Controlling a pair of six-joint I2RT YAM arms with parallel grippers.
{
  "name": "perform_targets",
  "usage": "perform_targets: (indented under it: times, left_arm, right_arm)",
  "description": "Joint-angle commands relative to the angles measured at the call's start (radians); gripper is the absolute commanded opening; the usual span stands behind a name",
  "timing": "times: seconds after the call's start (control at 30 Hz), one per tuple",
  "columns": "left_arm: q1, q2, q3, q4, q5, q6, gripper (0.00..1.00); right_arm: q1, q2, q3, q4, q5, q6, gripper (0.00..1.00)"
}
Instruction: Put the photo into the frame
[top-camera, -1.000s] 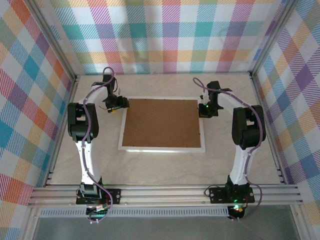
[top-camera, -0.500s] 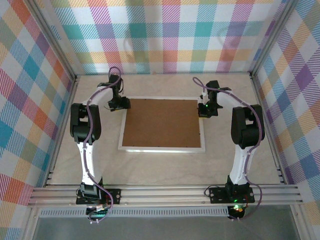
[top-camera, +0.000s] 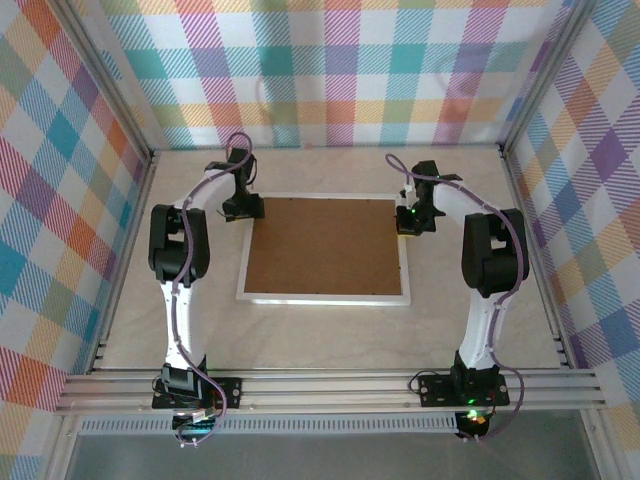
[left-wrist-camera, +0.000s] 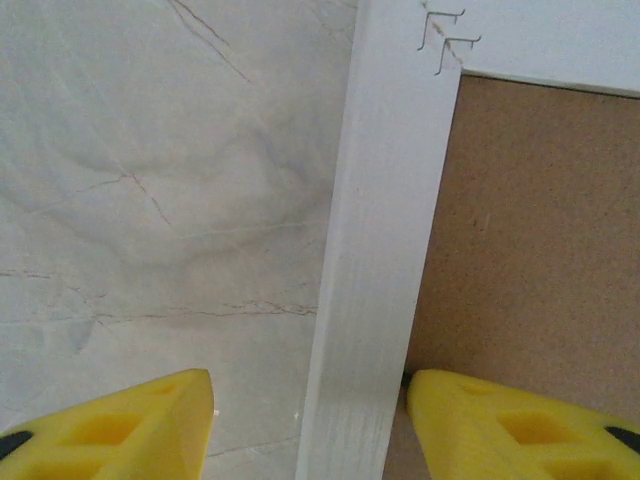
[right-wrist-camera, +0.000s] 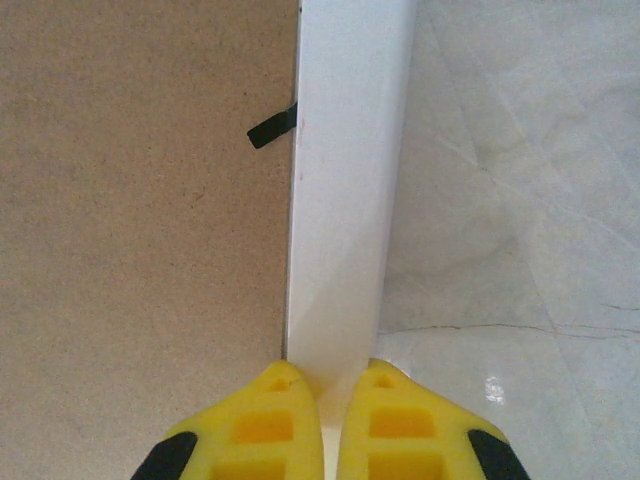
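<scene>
While overhead shows whole frame (top-camera: 323, 298), wrist shows left gripper (left-wrist-camera: 310, 420) straddling edge.

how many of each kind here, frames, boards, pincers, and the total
frame: 1
board: 1
pincers: 2 (left pincer, right pincer)
total: 4
</scene>
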Motion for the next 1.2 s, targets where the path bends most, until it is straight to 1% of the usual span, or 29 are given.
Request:
perform_targets:
  times: [0.0, 0.13, 0.2, 0.33, 0.43, 0.53, 0.6, 0.67, 0.83, 0.93, 1.03, 1.17]
  left_arm:
    - [-0.096, 0.111, -0.041, -0.208, 0.104, 0.013, 0.58]
    - [-0.098, 0.095, -0.030, -0.218, 0.086, 0.008, 0.58]
    - [-0.098, 0.071, -0.018, -0.219, 0.094, 0.003, 0.60]
    - [-0.097, 0.017, 0.027, -0.213, 0.138, -0.013, 0.67]
    - [-0.087, -0.034, 0.058, -0.204, 0.150, -0.028, 0.72]
    - [-0.064, -0.104, 0.067, -0.194, 0.139, -0.039, 0.75]
    - [-0.040, -0.160, 0.044, -0.184, 0.122, -0.051, 0.77]
    - [-0.013, -0.232, -0.023, -0.157, 0.099, -0.073, 0.79]
    - [0.044, -0.466, -0.322, -0.043, 0.073, -0.130, 0.81]
    - [0.062, -0.581, -0.479, -0.014, 0.060, -0.150, 0.82]
    - [0.073, -0.662, -0.600, -0.007, 0.051, -0.168, 0.83]
    - [0.078, -0.729, -0.732, 0.002, 0.060, -0.191, 0.83]
  right_arm:
    - [0.059, 0.067, -0.009, 0.004, -0.064, -0.003, 0.06]
    - [0.060, 0.070, -0.010, 0.006, -0.064, -0.005, 0.06]
    - [0.059, 0.068, -0.011, 0.005, -0.056, -0.008, 0.06]
    - [0.057, 0.064, -0.014, -0.004, -0.007, 0.004, 0.06]
    - [0.055, 0.057, -0.019, -0.006, 0.008, 0.012, 0.07]
    - [0.054, 0.054, -0.022, -0.009, 0.023, 0.005, 0.07]
    - [0.053, 0.049, -0.022, -0.013, 0.038, 0.003, 0.07]
    - [0.050, 0.043, -0.021, -0.015, 0.046, 0.000, 0.07]
    - [0.043, 0.029, -0.026, -0.007, 0.062, 0.000, 0.08]
    - [0.041, 0.030, -0.023, -0.009, 0.080, -0.006, 0.08]
    - [0.037, 0.028, -0.022, -0.013, 0.086, -0.008, 0.08]
    - [0.037, 0.024, -0.028, -0.009, 0.076, 0.000, 0.08]
